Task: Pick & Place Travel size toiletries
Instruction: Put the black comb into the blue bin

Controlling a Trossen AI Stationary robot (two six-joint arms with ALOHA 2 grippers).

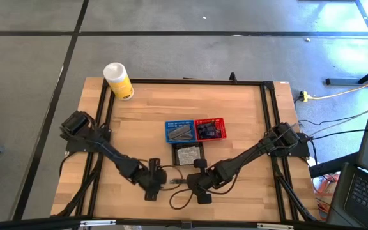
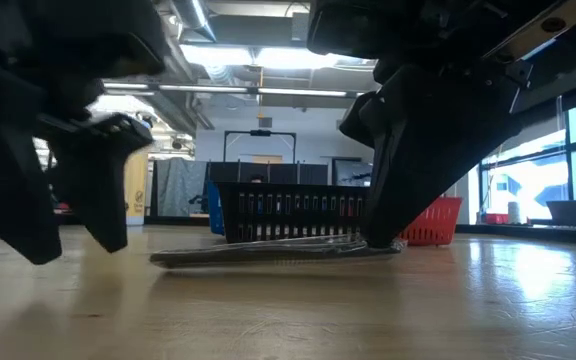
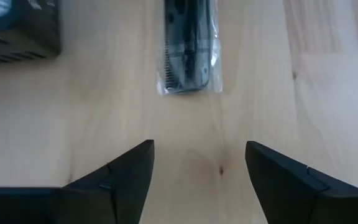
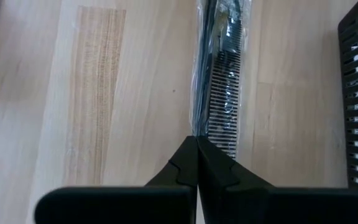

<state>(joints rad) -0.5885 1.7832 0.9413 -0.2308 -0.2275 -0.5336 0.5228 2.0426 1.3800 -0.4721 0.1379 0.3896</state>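
Note:
A black comb sealed in a clear crinkly packet [image 1: 177, 182] is held near the table's front edge, between my two grippers. My right gripper [image 4: 197, 144] is shut at the packet's right end [image 2: 383, 243]. My left gripper [image 3: 197, 162] stands open just left of the packet's other end [image 3: 188, 81], its fingers a little above the wood and touching nothing. Grey tubes fill the blue basket [image 1: 179, 131], and dark items lie in the red basket [image 1: 209, 129]. My right gripper pinches the packet's clear film at its right end [image 4: 197, 127], only at the fingertips. The fingers slant down from the table's right and lie along the packet. That end sits slightly raised, and the left end [image 2: 163, 259] is also a little above the table.
A black mesh basket [image 1: 188, 153] stands just behind the packet, close to both grippers. The blue and red baskets sit side by side behind it. A white-and-yellow canister [image 1: 118, 80] stands at the far left corner. Bare wood lies left and right of the arms.

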